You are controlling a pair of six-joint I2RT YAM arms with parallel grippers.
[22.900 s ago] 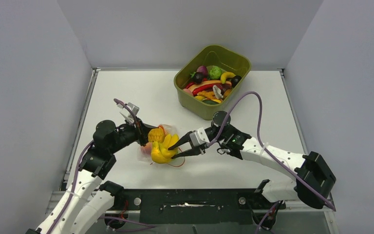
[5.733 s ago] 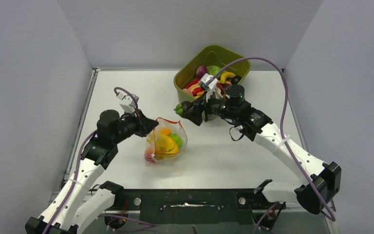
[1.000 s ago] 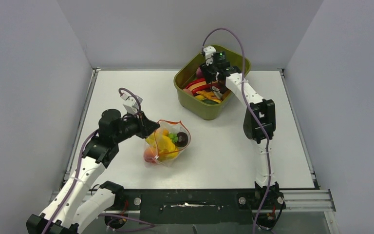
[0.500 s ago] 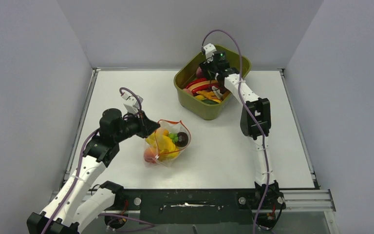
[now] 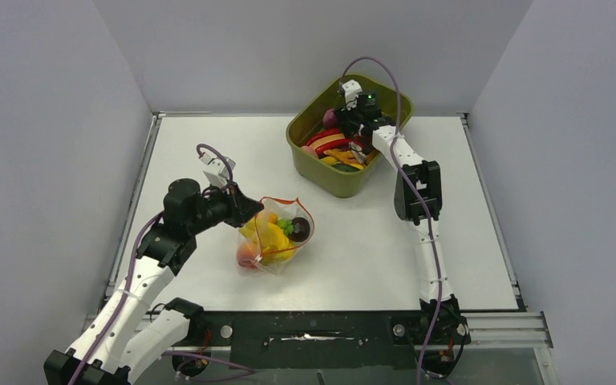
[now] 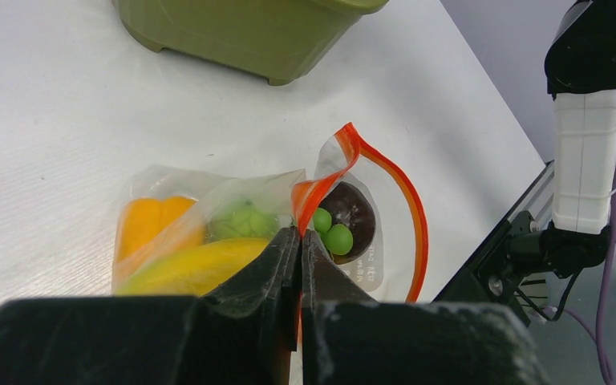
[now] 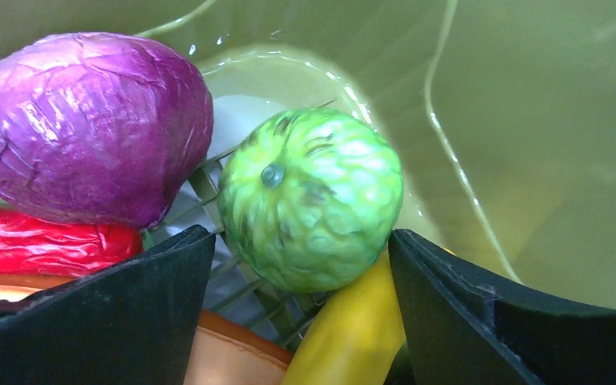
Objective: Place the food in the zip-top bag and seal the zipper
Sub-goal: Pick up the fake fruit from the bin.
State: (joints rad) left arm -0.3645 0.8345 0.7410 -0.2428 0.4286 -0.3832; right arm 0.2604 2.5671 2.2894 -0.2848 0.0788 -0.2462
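The left hand (image 6: 299,241) is closed completely. Between its two fingers the upper edge of the zip-top bag (image 6: 208,204) is pinched, at the point where the zipper (image 6: 414,220) begins. One side of the mouth is held up by this grip, and the orange-red strip is seen curving in an open loop to the right of the fingers. The bag rests on the desk (image 5: 208,144), a little left of the middle. Inside it a yellow banana (image 6: 192,269), an orange pepper (image 6: 146,224), a bunch of green grapes (image 6: 245,220) and a dark round piece (image 6: 354,212) with two small green balls can be seen.

The right hand (image 7: 301,253) is opened wide and is found inside the olive-green tub (image 7: 545,120) at the far side of the desk, well apart from the bag. Nothing is gripped by it. A green bumpy fruit (image 7: 313,208) lies between its fingers; whether it is touched by them cannot be told. A purple vegetable (image 7: 88,128) is seen beside this fruit, with a red pepper (image 7: 40,241) under it, and a yellow piece (image 7: 353,329) lies below the fruit.
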